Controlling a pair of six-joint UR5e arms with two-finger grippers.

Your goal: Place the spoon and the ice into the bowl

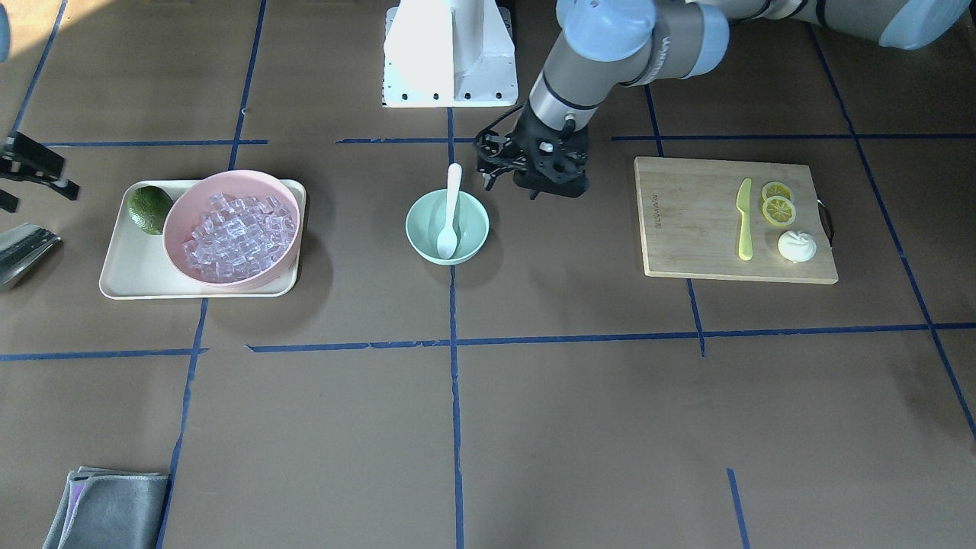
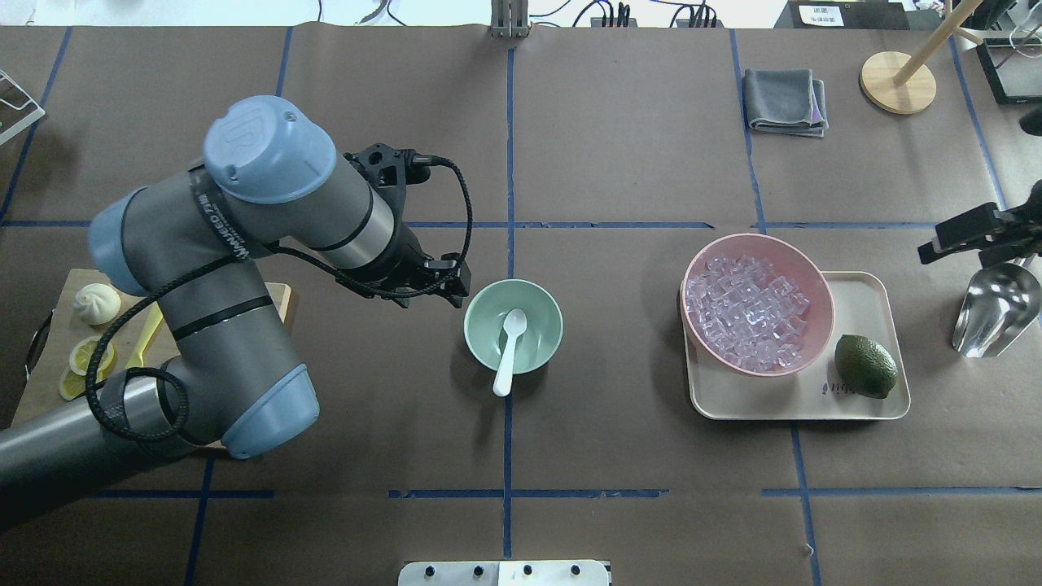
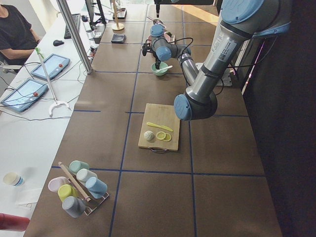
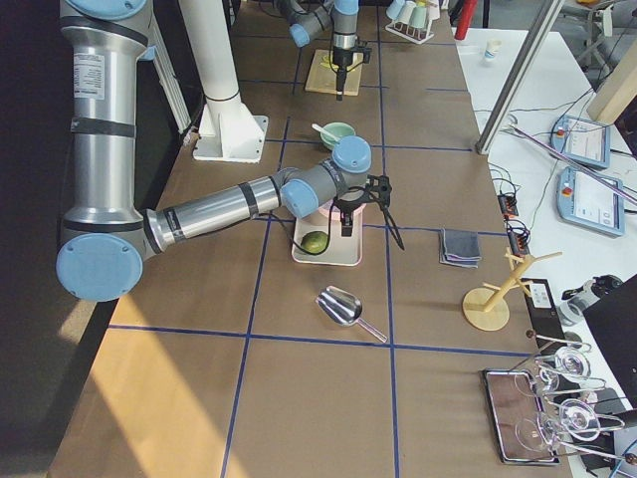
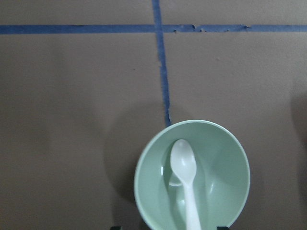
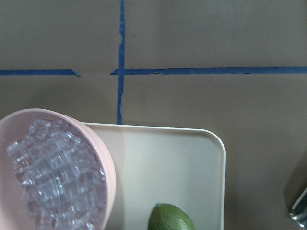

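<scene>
The white spoon (image 1: 451, 210) lies in the mint-green bowl (image 1: 474, 221) at the table's middle, head down inside and handle leaning over the rim. It also shows in the overhead view (image 2: 509, 350) and the left wrist view (image 5: 184, 165). My left gripper (image 1: 509, 187) hovers just beside the bowl (image 2: 547, 321), open and empty. The ice (image 2: 749, 313) is a heap of clear cubes in the pink bowl (image 2: 818, 285). My right gripper (image 2: 961, 252) is off to the side of the tray, open and empty. No ice shows in the green bowl (image 5: 225, 167).
The pink bowl sits on a cream tray (image 2: 863, 399) with a green lime (image 2: 864, 366). A metal scoop (image 2: 997, 309) lies beyond the tray. A cutting board (image 1: 686, 221) holds a yellow-green knife (image 1: 744, 219), lemon slices and a white bun. Grey cloth (image 2: 785, 99).
</scene>
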